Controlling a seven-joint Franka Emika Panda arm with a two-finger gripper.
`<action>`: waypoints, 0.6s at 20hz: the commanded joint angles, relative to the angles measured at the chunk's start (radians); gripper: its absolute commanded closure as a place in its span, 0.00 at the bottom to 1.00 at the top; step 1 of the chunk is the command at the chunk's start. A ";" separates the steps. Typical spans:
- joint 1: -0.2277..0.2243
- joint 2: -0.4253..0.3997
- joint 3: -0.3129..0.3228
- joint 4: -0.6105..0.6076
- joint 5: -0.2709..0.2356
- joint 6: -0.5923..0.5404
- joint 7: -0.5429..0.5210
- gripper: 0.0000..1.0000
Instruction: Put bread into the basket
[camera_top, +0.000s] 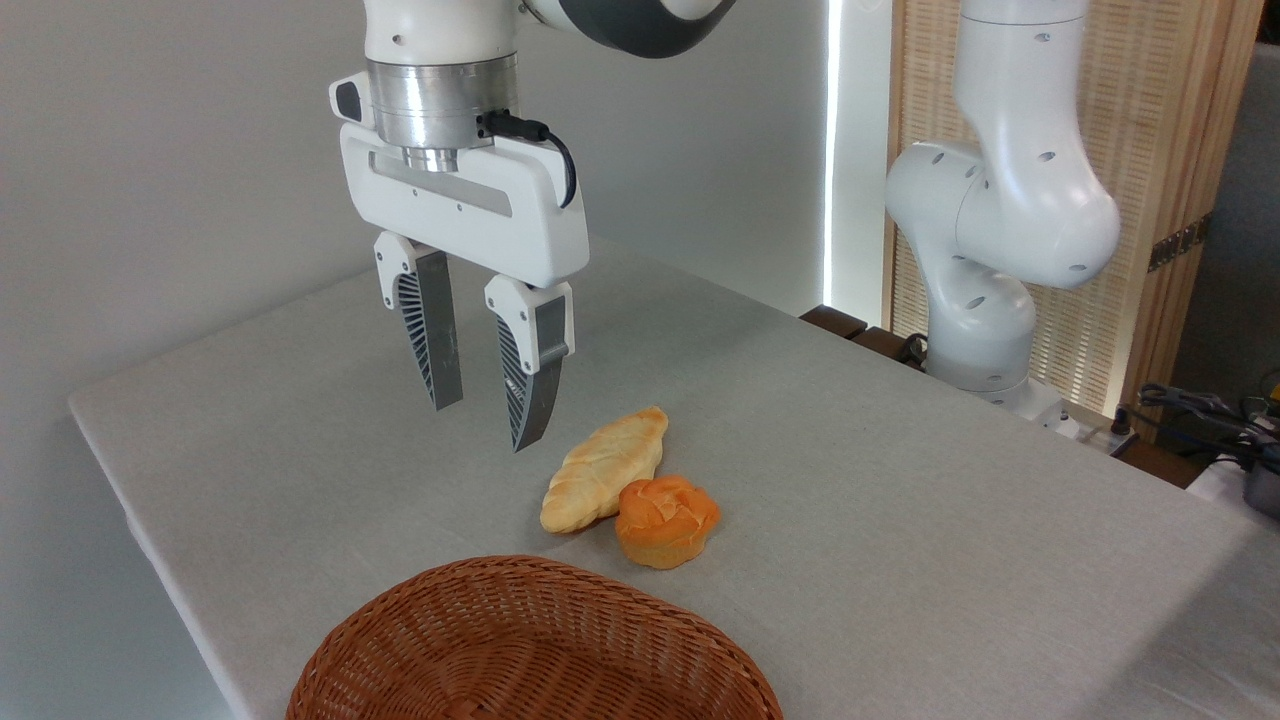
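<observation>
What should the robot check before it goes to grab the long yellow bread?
1. Gripper open with nothing in it: ok, the fingers stand apart and hold nothing.
2. Bread free to grab: not ok, the orange bun sits right against its near end.
3. Gripper over the bread: not ok, it hangs in the air to the left of it.
4. Gap wide enough for the bread: cannot tell from this one view.
5. Basket ready: ok, it sits at the front of the table, and the part in view holds nothing.
</observation>
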 joint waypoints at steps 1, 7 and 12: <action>0.013 0.013 -0.009 0.020 -0.015 -0.001 -0.005 0.00; 0.013 0.013 -0.009 0.022 -0.015 -0.007 -0.013 0.00; 0.011 0.010 -0.017 0.020 -0.020 -0.015 -0.015 0.00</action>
